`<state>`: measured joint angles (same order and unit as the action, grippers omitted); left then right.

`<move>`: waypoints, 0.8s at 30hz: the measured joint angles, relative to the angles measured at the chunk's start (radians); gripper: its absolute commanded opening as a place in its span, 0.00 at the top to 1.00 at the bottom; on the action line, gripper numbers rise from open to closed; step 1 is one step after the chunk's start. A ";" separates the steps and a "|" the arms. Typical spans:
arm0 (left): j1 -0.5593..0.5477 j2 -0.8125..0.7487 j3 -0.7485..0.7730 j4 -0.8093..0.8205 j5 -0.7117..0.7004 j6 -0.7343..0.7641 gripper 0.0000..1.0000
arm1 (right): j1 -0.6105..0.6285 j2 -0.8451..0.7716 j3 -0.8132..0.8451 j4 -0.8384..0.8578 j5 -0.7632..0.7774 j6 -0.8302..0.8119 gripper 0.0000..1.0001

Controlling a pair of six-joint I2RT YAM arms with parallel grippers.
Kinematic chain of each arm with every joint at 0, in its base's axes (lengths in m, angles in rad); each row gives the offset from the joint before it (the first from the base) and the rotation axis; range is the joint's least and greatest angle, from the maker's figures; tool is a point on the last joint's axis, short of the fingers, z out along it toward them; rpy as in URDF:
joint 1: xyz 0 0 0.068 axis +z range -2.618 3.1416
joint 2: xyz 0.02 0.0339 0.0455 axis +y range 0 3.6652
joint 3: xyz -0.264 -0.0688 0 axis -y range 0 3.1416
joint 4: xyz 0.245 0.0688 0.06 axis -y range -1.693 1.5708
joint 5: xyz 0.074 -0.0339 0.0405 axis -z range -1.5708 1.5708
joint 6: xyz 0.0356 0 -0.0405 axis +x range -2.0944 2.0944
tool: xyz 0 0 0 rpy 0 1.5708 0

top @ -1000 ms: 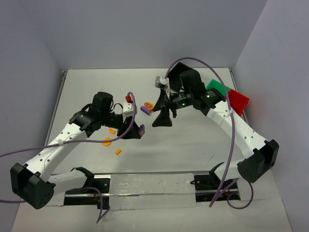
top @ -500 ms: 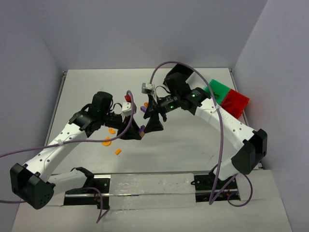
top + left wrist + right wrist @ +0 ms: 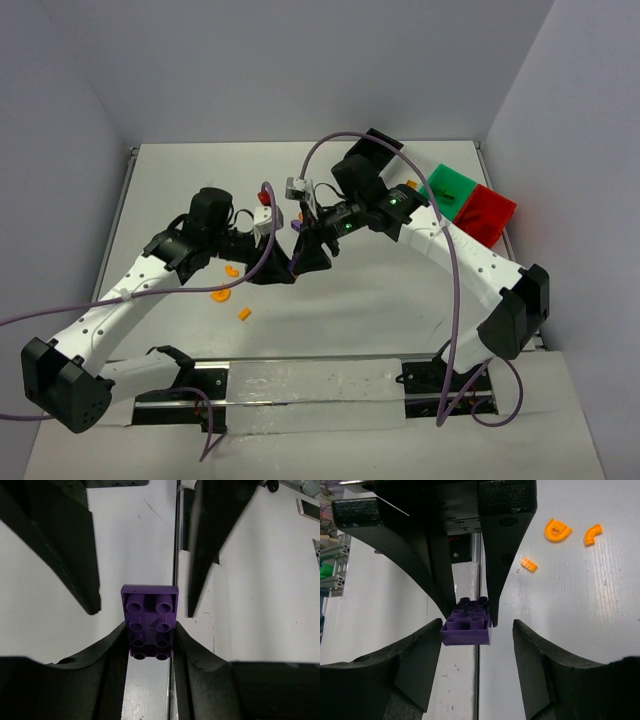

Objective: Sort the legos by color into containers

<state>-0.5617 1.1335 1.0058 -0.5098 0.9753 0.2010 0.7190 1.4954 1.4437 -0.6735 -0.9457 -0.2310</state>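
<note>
Bright, even overhead light, soft shadows; wrist views blur at near edges.

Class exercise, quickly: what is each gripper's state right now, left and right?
Left gripper: closed on a small purple studded plastic lego plate.
Right gripper: open, straddling that plate without gripping it.

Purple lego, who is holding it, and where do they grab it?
The left hand pinches the purple lego by its two long sides at one end. The right hand is open around the free end.
</note>
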 measured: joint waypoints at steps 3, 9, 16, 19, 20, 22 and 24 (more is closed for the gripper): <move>0.001 0.000 0.000 0.006 -0.010 -0.011 0.99 | 0.004 0.008 0.000 -0.001 0.008 0.003 0.62; 0.007 0.004 -0.001 0.006 -0.033 -0.040 0.64 | 0.010 0.011 0.006 0.000 0.027 -0.016 1.00; 0.057 0.000 -0.003 0.004 -0.118 -0.071 0.01 | -0.057 0.021 0.032 -0.045 0.075 -0.041 1.00; 0.134 -0.006 -0.003 0.001 -0.168 -0.095 0.01 | -0.161 0.041 0.064 -0.063 0.121 -0.069 1.00; 0.164 -0.008 -0.003 0.000 -0.182 -0.107 0.01 | -0.196 0.052 0.076 -0.064 0.145 -0.077 1.00; 0.225 -0.008 -0.002 -0.003 -0.209 -0.129 0.01 | -0.265 0.083 0.104 -0.060 0.214 -0.082 1.00; 0.273 -0.002 0.001 -0.010 -0.235 -0.150 0.01 | -0.327 0.130 0.144 -0.052 0.298 -0.080 1.00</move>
<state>-0.2887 1.1312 1.0071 -0.5199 0.7398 0.0511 0.3917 1.6258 1.5878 -0.7253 -0.6473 -0.3108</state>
